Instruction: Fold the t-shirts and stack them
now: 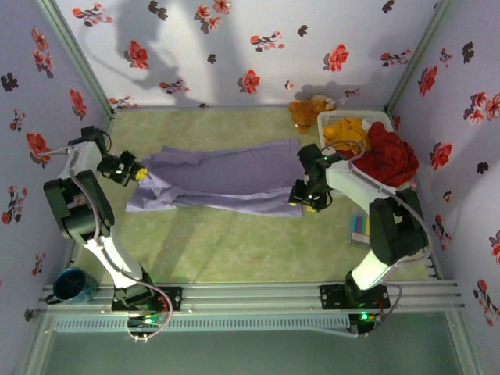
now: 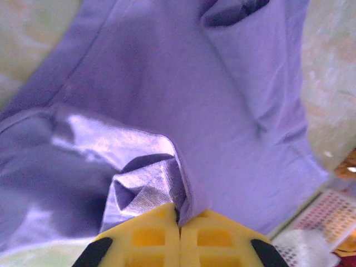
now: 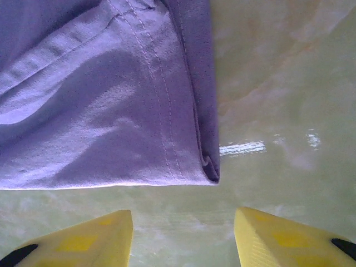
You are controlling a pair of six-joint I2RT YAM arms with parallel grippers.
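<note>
Pale green table, floral-print walls on three sides. Lavender t-shirt spread flat across mid-table, long axis left to right, a few creases, left end slightly bunched.

Left gripper at that left end, clamped fully closed on the cloth. Left wrist view: yellow fingers pressed together, a raised fold of lavender fabric pinched between the tips, rest of the shirt lying on the table beyond.

Right gripper at the shirt's near right corner, partway open, holding nothing. Right wrist view: yellow fingertips well apart over bare table, folded hem corner just ahead of them and slightly right of centre, not between them. Contact with the cloth: cannot tell.

White basket in the far right corner. Red t-shirt heaped in it and spilling over the near side, orange-yellow t-shirt beside it toward the left. Brown plush toy just left of the basket, against the back wall. Blue mug at the near left edge, beside the left arm's base.
</note>
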